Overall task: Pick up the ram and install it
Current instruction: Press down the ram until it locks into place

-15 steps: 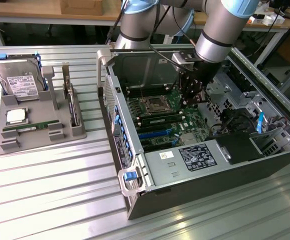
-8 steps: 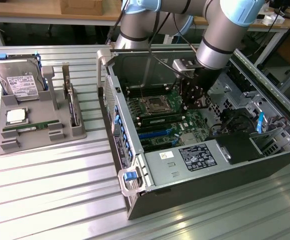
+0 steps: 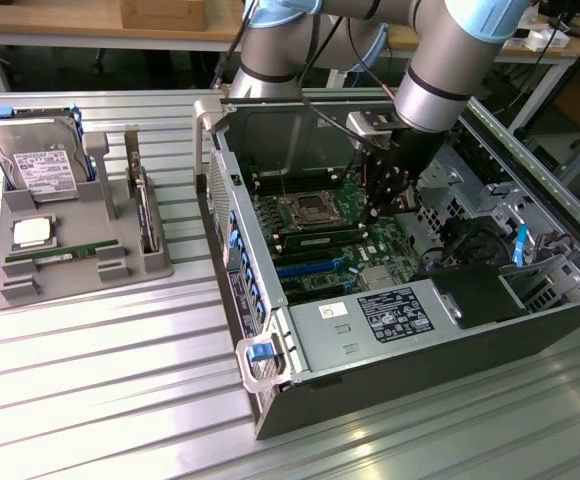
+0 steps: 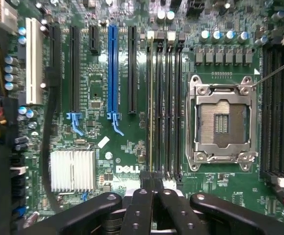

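A thin green ram stick [image 4: 149, 98] stands edge-on in the outermost memory slot beside the processor socket [image 4: 222, 122]; in the exterior view this ram stick [image 3: 320, 243] is a green strip on the motherboard. My gripper [image 4: 152, 188] hangs low inside the open computer case [image 3: 270, 330], shut, its fingertips [image 4: 141, 196] pressed together over the near end of that stick. Whether they touch it is hidden. In the exterior view the gripper [image 3: 385, 215] sits at the stick's right end. A second green stick [image 3: 55, 257] lies in the grey holder tray [image 3: 15, 290].
The tray at the exterior view's left also carries a silver hard drive [image 3: 38, 160] and a square processor chip [image 3: 32, 232]. Empty black memory slots [image 4: 170, 98], a blue expansion slot [image 4: 112, 68] and a finned heatsink [image 4: 72, 170] surround the gripper. Case walls and drive cages hem in the arm.
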